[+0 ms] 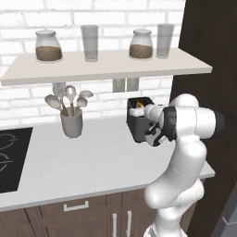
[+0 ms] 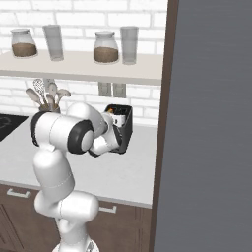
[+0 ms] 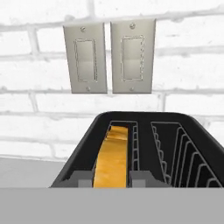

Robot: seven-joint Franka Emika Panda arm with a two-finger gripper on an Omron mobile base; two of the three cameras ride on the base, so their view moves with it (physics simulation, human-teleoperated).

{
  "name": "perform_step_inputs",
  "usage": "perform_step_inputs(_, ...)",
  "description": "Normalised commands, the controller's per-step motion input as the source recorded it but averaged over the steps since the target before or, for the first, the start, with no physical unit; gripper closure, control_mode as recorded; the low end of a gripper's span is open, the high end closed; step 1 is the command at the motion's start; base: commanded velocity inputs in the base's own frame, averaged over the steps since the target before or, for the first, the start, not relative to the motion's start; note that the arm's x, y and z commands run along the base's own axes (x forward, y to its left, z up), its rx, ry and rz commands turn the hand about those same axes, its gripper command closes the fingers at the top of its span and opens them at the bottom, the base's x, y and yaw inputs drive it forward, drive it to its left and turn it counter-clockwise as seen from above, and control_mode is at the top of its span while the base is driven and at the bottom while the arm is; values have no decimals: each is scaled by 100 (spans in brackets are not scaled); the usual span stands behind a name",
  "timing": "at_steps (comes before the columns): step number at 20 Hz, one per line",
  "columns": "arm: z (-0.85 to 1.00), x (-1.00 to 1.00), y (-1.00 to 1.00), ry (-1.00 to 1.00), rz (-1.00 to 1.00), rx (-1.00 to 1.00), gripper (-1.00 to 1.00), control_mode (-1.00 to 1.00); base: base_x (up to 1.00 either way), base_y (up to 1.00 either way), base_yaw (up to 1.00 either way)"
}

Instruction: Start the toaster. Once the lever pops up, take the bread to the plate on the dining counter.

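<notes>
Hovering: I am holding my gripper [image 3: 112, 180] over the toaster [image 3: 175, 144].
Bread [image 3: 113, 157]: sitting in the slot between my fingertips [image 3: 81, 178].
Grip: closing around it; contact unclear.
Counter [image 1: 92, 157]: carrying the toaster.

toaster [image 1: 137, 121] front: behind arm | bread [image 3: 111, 159] lower part: in slot

The dark toaster [image 3: 175, 131] is seen from just above its near edge, its two slots running away toward a white brick wall [image 3: 35, 57]. The bread [image 3: 113, 157], golden-orange, is seated in the left slot, while the wire guides of the right slot are exposed. Two grey finger tips [image 3: 81, 178] are placed on either side of the slice's near end. Two grey wall plates [image 3: 109, 56] are mounted side by side above.
</notes>
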Motion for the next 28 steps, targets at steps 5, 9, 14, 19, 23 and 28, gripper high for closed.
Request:
perform_step_inputs(5,59,-28,1,-12,0,0,100,-100,0,0,0)
perform_step_inputs(9,27,-22,3,-19,0,4,100,-100,0,0,0)
perform_step_inputs(14,36,-33,2,-29,0,12,100,-100,0,0,0)
perform_step_inputs(19,21,-40,0,-16,0,10,100,-100,0,0,0)
perform_step_inputs(23,32,-51,0,-2,0,10,100,-100,0,0,0)
perform_step_inputs(28,71,-63,0,1,-4,0,100,-100,0,0,0)
